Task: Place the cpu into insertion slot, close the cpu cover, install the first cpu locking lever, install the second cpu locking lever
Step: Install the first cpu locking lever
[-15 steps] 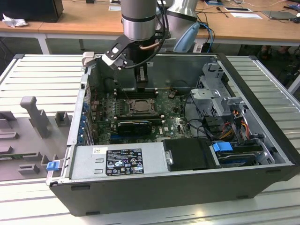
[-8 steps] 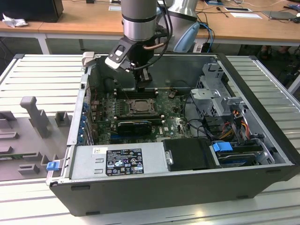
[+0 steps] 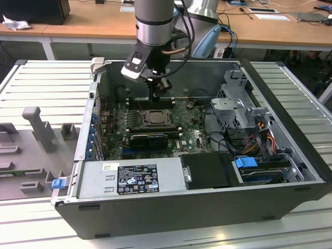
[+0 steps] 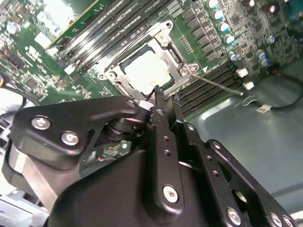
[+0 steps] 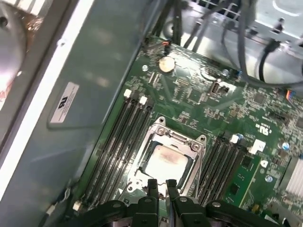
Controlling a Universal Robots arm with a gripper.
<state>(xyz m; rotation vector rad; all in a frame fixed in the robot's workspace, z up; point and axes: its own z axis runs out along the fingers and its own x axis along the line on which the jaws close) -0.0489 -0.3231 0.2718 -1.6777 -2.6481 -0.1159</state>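
The cpu [image 5: 164,163], a pale square chip, lies flat in the insertion slot [image 3: 150,118] on the green motherboard. The silvery cpu cover [image 5: 176,138] lies down around the cpu [image 4: 146,71], framing it. One thin metal locking lever [image 4: 218,85] sticks out loose from the socket's corner over the memory slots. My gripper [image 5: 161,185] hovers just above the socket's edge, its black fingers close together and holding nothing. In the exterior view the gripper [image 3: 155,95] hangs inside the open computer case, right over the socket.
Long black memory slots [image 5: 118,142] flank the socket on both sides. A black card [image 3: 150,139] lies in front of the socket, then a power supply [image 3: 132,179]. The drive cage [image 3: 238,104] and cables [image 3: 259,135] fill the case's right. The case wall [image 5: 94,85] is close.
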